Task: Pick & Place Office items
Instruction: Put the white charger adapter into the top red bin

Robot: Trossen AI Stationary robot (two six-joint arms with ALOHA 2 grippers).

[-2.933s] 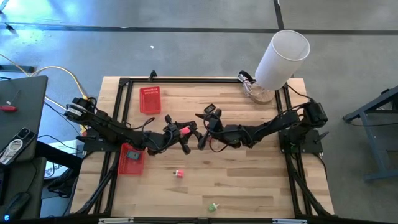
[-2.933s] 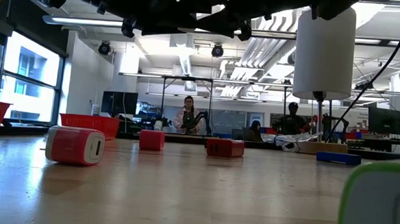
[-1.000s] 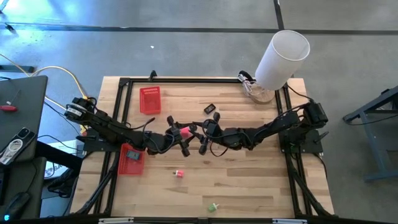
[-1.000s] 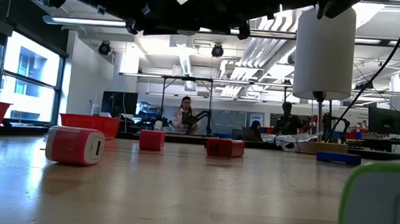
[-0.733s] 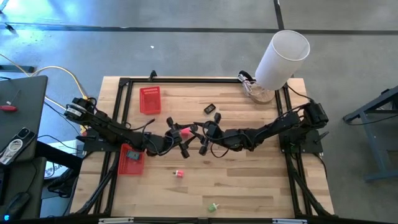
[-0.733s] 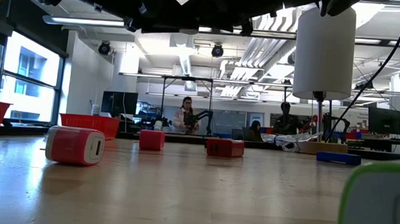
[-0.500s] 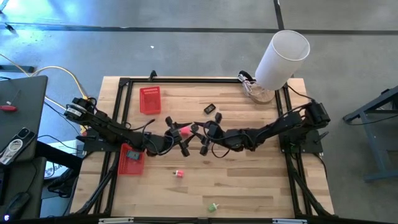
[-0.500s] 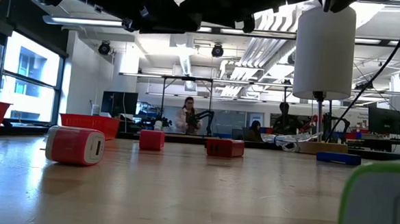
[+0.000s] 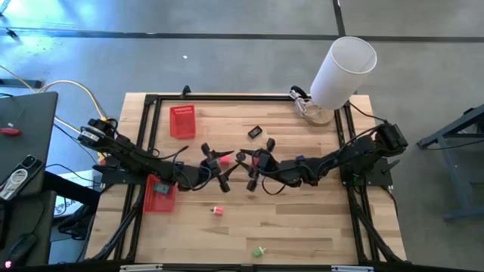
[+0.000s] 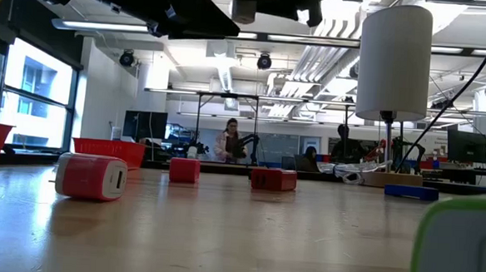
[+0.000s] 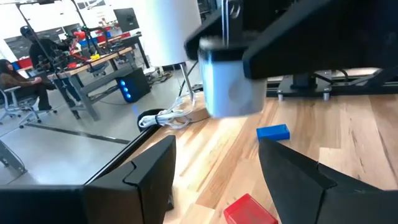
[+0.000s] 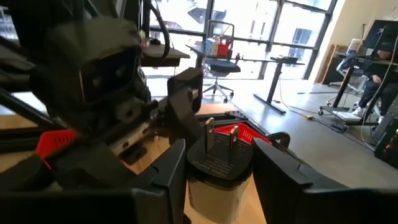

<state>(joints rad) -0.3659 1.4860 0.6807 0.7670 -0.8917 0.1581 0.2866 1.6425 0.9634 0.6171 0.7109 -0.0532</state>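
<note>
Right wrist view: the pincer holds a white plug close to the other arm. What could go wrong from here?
1. The white plug sits in the right pincer above the table; released before the open left pincer closes, it would likely drop.
2. Both pincers are very close and may collide.

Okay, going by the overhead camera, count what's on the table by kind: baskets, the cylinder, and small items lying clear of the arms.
Red mesh baskets: 2
White cylinder: 1
Small items clear of the arms: 3 (black item, pink-red item, green item)
Total: 6
Anything under the arms is hidden and not counted.
</note>
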